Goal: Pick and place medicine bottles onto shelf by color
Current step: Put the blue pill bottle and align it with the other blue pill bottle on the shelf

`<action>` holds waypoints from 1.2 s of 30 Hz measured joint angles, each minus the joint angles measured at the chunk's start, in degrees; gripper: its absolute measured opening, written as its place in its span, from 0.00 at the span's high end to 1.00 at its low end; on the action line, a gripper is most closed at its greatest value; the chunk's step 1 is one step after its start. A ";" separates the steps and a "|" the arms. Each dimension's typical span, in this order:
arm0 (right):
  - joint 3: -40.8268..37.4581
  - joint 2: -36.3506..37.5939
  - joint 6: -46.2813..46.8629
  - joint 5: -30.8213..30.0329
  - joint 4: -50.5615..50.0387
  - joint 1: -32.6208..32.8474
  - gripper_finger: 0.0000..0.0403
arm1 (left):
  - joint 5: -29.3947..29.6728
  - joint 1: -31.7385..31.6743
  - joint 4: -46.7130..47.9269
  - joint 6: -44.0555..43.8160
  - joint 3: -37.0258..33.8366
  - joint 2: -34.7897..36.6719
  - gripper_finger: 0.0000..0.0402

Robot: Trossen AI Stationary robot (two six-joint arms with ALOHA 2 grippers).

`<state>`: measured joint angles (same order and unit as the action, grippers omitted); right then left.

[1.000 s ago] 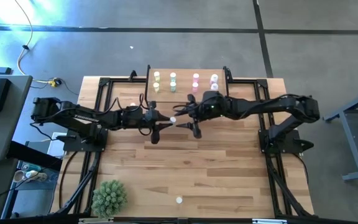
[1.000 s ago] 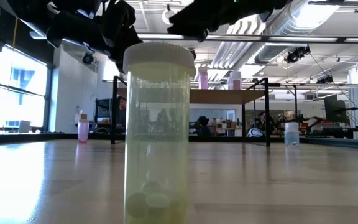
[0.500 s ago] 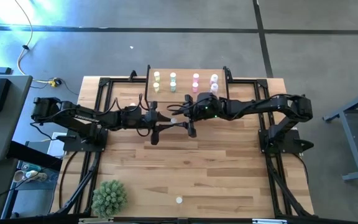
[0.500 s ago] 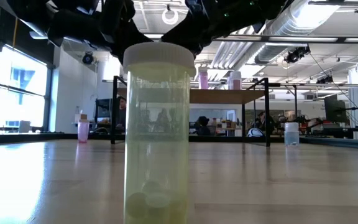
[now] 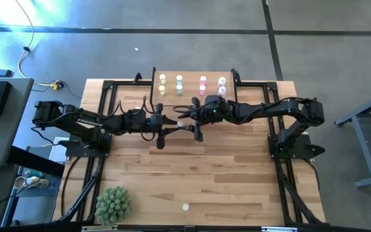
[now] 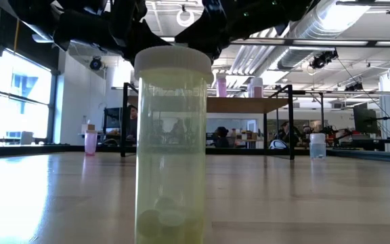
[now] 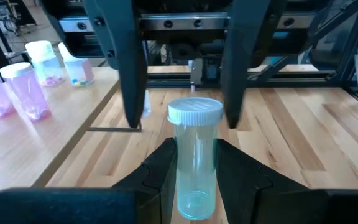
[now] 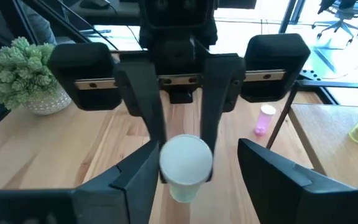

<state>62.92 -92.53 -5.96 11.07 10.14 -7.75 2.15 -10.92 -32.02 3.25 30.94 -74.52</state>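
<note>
My left gripper (image 7: 196,149) is shut on a clear medicine bottle (image 7: 194,168) with a white cap, above the table's middle (image 5: 181,124). My right gripper (image 8: 197,149) is open and faces it, one finger on either side of the cap (image 8: 185,158). The wooden shelf (image 5: 195,72) stands at the table's far edge with yellow (image 5: 162,84), green (image 5: 179,84), pink (image 5: 203,84) and whitish (image 5: 222,84) bottles upright on it. A yellow bottle (image 6: 172,142) stands near the table's front edge (image 5: 185,207). My left gripper pinches the bottle's clear body (image 7: 194,186) between its two fingers, which come about level from the table's left and lie across the upright bottle. The cap end (image 7: 194,113) sticks up above the fingers. The bottle is lifted clear of the table.
A spiky green plant (image 5: 113,205) sits at the near left corner. A pink bottle (image 8: 266,119) stands on the table left of the shelf, and a pale one (image 6: 317,144) stands on the table to the right. Black frame rails run along both sides.
My right gripper has moved a little toward the table's left and slightly down, bringing its open fingers to either side of the held bottle's cap. The bottle and my left gripper have stayed in place.
</note>
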 joint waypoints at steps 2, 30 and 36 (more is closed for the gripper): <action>0.00 -0.02 0.04 0.16 -0.02 -0.02 0.51 | 0.02 0.00 -0.01 0.00 0.00 0.00 0.78; 0.00 -0.04 2.49 1.39 -0.47 -0.04 0.74 | 0.42 0.00 -1.23 -0.02 0.00 0.02 0.78; 0.00 -0.07 2.47 1.16 -0.44 -0.15 0.75 | 3.27 0.04 -1.26 0.39 0.00 0.01 0.77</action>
<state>62.92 -92.60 -3.49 12.23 9.71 -7.89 5.42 -10.87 -33.28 3.63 30.94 -74.51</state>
